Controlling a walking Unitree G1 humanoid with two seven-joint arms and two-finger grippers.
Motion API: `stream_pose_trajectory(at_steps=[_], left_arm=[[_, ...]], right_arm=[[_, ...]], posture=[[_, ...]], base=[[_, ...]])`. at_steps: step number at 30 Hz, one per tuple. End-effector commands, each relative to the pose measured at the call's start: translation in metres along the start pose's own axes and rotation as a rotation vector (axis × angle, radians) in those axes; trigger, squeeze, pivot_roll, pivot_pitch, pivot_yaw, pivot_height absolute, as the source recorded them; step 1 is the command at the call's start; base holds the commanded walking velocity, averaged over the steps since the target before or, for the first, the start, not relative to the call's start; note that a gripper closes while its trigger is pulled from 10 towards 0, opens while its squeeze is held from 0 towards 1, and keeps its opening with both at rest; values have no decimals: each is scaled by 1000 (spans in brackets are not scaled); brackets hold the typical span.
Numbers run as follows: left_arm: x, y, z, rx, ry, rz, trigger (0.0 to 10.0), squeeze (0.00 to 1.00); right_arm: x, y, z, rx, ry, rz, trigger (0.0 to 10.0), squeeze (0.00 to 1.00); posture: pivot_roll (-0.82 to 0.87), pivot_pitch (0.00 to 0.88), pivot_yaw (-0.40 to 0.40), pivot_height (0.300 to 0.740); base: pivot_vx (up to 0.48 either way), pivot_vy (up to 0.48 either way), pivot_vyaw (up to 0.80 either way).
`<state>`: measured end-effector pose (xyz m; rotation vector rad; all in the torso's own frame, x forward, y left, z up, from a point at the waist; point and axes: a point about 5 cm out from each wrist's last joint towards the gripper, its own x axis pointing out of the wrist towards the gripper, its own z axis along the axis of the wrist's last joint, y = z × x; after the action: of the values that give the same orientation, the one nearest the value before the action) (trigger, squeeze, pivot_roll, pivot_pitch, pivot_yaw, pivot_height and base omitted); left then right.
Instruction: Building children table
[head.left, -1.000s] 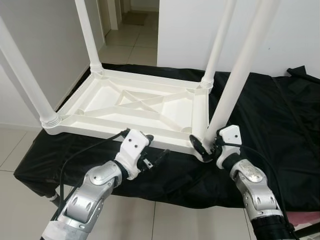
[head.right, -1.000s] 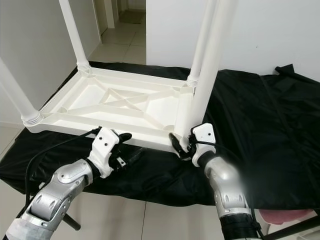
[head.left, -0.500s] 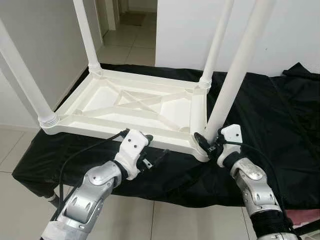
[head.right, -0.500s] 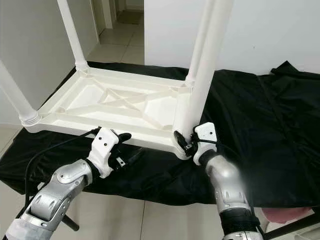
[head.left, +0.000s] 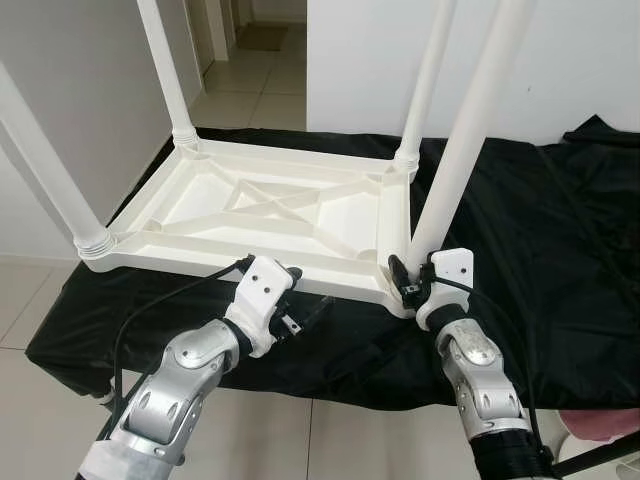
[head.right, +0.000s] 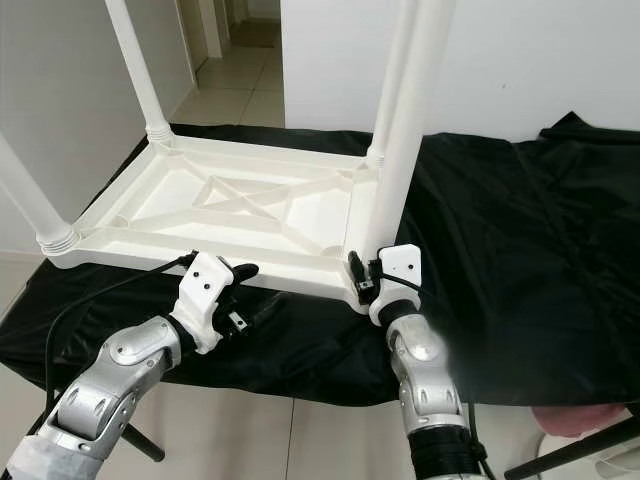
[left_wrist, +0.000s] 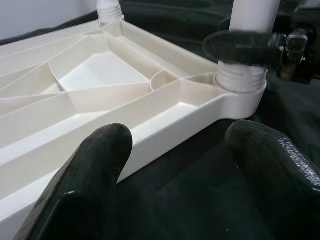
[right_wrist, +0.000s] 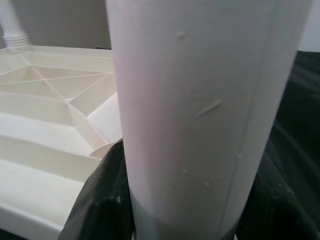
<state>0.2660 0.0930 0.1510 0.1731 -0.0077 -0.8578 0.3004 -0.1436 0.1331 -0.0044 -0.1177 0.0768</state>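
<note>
My right hand is closed around the base of the near-right white plastic table leg, my black fingers hugging the tube just above its ribbed collar, where it meets the corner socket of the white plastic children's tabletop. In my right wrist view the leg stands directly between the fingers and presses against both.

My left hand hovers just in front of the tabletop's near long edge, to the left of that corner. Its two black fingers are spread wide and hold nothing; my left wrist view looks between them along the rim toward the corner socket, where my right hand's finger wraps the leg.

The tabletop lies upside down, its ribbed underside with crossed braces facing up, on a table draped in a wrinkled black cloth. Three more white legs stand upright in the other corners: the near-left leg, the far-left leg and the far-right leg, each seated in a ribbed collar.

Beyond the cloth there is a white wall, and to the left a pale tiled floor runs back through a doorway. A black cable loops from my left wrist down along the silver forearm.
</note>
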Motion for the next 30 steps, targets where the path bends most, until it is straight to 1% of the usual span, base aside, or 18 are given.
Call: stream_pose_trajectory(at_steps=[1,2,4,5,7,8,14,15,16,17,18,19,20,21,24,27,28,30], left_arm=[[0,-5,-1,7,16,-79,10000,0],[0,-5,-1,7,16,-79,10000,0],[2,-6,-1,12,22,-99,10000,0],[2,-6,-1,12,22,-99,10000,0],[3,-6,0,11,21,-102,10000,0],[4,-6,0,12,19,-104,10000,0],[4,-6,1,11,15,-106,10000,0],[4,-6,1,12,14,-103,10000,0],[4,-5,1,12,14,-99,10000,0],[4,-5,1,12,14,-99,10000,0],[4,-5,1,12,14,-96,10000,0],[4,-5,1,12,14,-96,10000,0],[4,-5,1,11,14,-95,10000,0],[4,-6,1,10,14,-94,10000,0],[5,-6,0,5,11,-90,10000,0],[7,-7,1,5,8,-90,10000,0],[8,-6,3,8,2,-87,10000,0],[8,-6,3,8,2,-87,10000,0]], right_arm=[[-4,2,-4,36,30,-61,10000,0],[-4,2,-4,36,30,-61,10000,0],[-7,4,-4,28,54,-186,10000,0],[-7,4,-4,28,54,-186,10000,0],[-8,4,-4,24,66,-225,10000,0],[-9,5,-6,22,83,-270,10000,0],[-7,11,-8,10,107,-301,10000,0],[-7,14,-9,32,110,-278,10000,0],[-7,17,-7,49,83,-219,10000,408],[-7,17,-7,49,83,-219,10000,408],[-7,18,-5,60,62,-178,10000,408],[-7,18,-5,60,62,-178,10000,408],[-8,18,-3,76,57,-162,10000,1000],[-9,18,-1,95,44,-142,10000,1000],[-12,18,2,74,31,-117,10000,1000],[-13,15,3,75,24,-106,10000,1000],[-15,12,6,84,-1,-90,10000,0],[-15,12,6,84,-1,-90,10000,0]], posture=[[60,27,58,740],[60,27,58,740],[50,26,61,740],[50,26,61,740],[50,27,61,740],[47,28,62,740],[48,31,62,740],[53,32,58,740],[53,35,57,740],[53,35,57,740],[53,35,57,740],[53,35,57,740],[51,38,56,740],[46,39,53,740],[42,42,51,740],[44,34,49,740],[45,30,48,740],[45,30,48,740]], base=[[0,0,0],[0,0,0],[0,0,0],[0,0,0],[0,0,0],[0,0,0],[0,0,0],[0,0,0],[0,0,0],[0,0,0],[0,0,0],[0,0,0],[0,0,0],[0,0,0],[0,0,0],[0,0,0],[0,0,0],[0,0,0]])
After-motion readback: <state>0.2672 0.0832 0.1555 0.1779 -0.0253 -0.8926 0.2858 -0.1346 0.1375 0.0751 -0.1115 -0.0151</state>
